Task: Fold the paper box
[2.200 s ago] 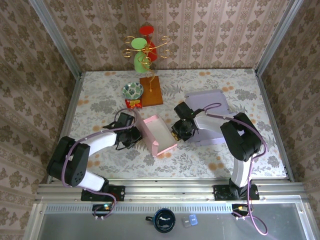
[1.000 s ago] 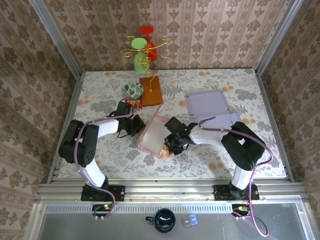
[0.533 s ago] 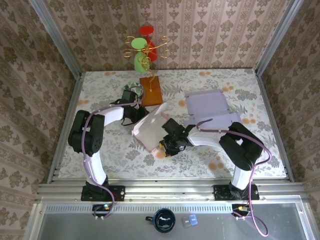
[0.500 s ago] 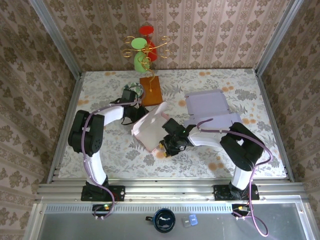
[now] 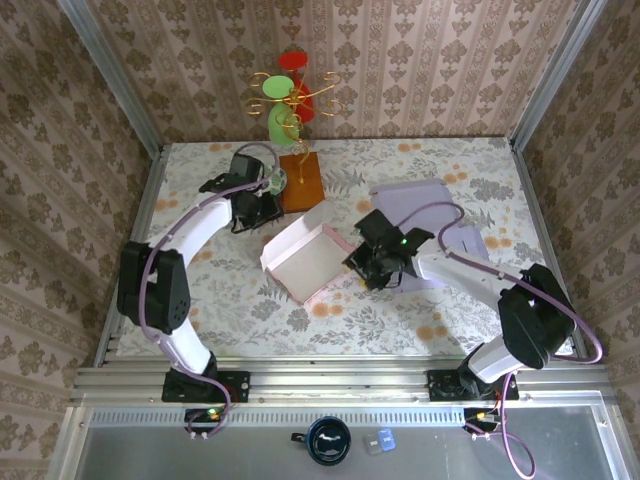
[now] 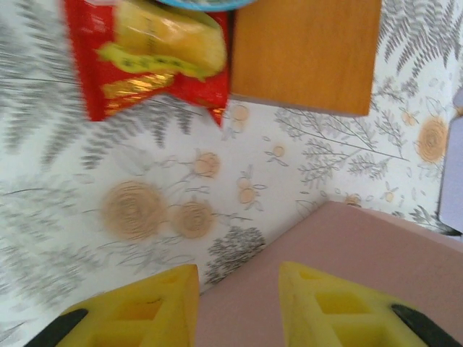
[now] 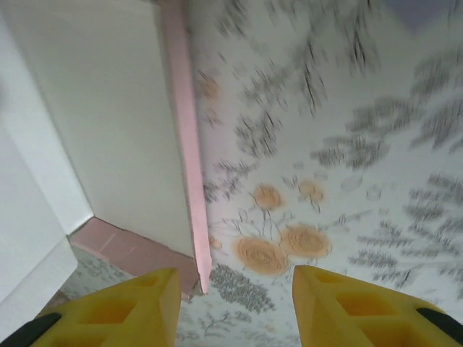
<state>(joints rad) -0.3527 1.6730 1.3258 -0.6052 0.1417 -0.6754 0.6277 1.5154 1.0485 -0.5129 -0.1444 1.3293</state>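
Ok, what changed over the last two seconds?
Both let go of the pink paper box: the left gripper drew back toward the wooden board, the right gripper to the box's right. The box, tipped and rotated meanwhile, lies open side up. The lilac sheet and board stayed put.

The left arm (image 5: 190, 235) reaches far forward from its base, elbow out to the left and wrist bent back toward the middle. The left gripper (image 6: 237, 307) points down, its yellow fingers (image 6: 145, 314) parted and holding nothing. The right arm (image 5: 470, 280) stretches low toward the middle. The right gripper (image 7: 235, 307) also stands parted and empty.
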